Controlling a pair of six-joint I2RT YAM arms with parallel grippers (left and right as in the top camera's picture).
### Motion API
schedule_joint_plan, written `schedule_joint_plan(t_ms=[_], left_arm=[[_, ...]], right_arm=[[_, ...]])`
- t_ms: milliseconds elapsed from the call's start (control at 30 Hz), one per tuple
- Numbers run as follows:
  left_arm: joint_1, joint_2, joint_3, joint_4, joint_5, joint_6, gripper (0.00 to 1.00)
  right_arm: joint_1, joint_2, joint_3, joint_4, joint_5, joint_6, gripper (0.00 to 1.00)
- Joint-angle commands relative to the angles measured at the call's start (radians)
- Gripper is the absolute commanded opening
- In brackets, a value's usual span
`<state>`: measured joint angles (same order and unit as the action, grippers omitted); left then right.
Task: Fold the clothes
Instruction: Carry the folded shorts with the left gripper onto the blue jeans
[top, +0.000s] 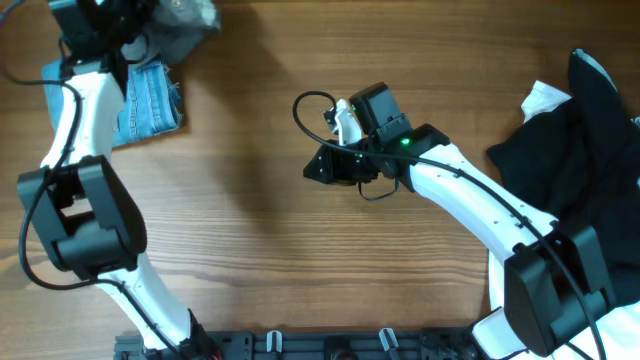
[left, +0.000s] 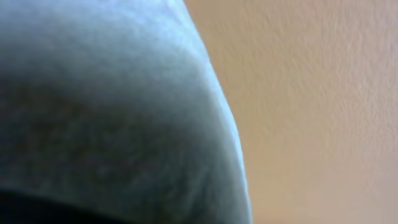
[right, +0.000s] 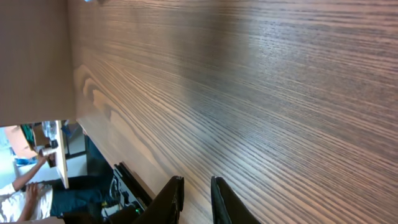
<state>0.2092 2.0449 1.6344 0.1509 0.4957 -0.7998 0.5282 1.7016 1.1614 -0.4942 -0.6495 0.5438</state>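
Reads as a robotics lab or data-collection bench, not a home. A white-and-black left arm (top: 75, 215) and right arm (top: 480, 205) rise from a black mounting rail (top: 330, 345) at the edge of a wood-grain table (top: 260, 200). Exposed cable (top: 297, 110), green status LED (top: 405, 141) lit. Right wrist view: past the table edge, a person (right: 28, 196) in jeans and a plain beige wall (right: 31, 56).

The right arm (top: 470, 190) reaches in toward the middle, wrist bent. The right gripper (right: 196, 182) points left, its fingers (right: 174, 196) almost together and empty. The left arm (top: 75, 110) stretches to the far left corner, its gripper closed on grey cloth.
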Motion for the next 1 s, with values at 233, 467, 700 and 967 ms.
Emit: schedule_joint_plan(t_ms=[233, 467, 700, 967], left_arm=[[-0.079, 0.068, 0.023, 0.162, 0.043, 0.039, 0.04], [-0.091, 0.145, 0.023, 0.169, 0.023, 0.076, 0.04], [-0.132, 0.148, 0.023, 0.116, 0.008, 0.111, 0.04], [-0.072, 0.148, 0.023, 0.201, 0.024, 0.003, 0.04]], right_arm=[[0.000, -0.002, 0.003, -0.074, 0.023, -0.021, 0.19], [0.000, -0.002, 0.003, -0.084, 0.051, -0.021, 0.20], [0.000, -0.002, 0.003, -0.105, 0.056, -0.021, 0.20], [0.000, -0.002, 0.003, -0.116, 0.086, -0.024, 0.21]])
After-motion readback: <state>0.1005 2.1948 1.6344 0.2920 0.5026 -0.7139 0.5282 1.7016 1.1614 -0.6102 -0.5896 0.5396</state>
